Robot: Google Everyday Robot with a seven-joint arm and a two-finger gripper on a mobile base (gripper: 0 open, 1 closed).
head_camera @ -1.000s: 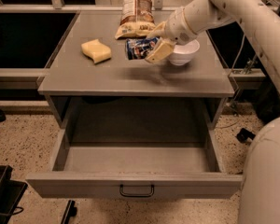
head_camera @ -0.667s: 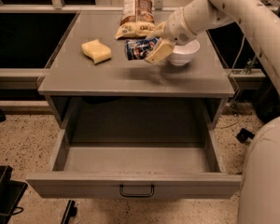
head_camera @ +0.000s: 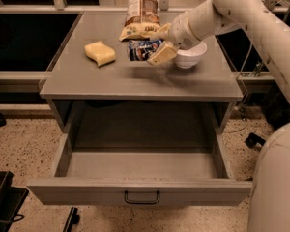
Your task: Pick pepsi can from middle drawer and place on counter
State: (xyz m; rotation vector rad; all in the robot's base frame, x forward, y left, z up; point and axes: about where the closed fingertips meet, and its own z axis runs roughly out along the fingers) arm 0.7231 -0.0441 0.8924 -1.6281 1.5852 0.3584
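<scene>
The pepsi can [head_camera: 141,50], dark blue with white marks, lies on its side just over the counter [head_camera: 135,81], right of centre. My gripper [head_camera: 153,47] reaches in from the right, with its tan fingers [head_camera: 162,54] open above and below the can's right end. A faint shadow lies on the counter under the can. The middle drawer [head_camera: 140,191] is pulled fully open below, and its inside shows nothing in it. Its dark handle [head_camera: 141,197] is at the centre of the front panel.
A brown-and-white snack bag [head_camera: 141,14] stands at the back of the counter behind the can. A yellow sponge [head_camera: 100,52] lies at the left. A white bowl [head_camera: 191,57] sits right of the gripper, under my arm [head_camera: 241,8]. The robot's white body [head_camera: 275,182] fills the lower right.
</scene>
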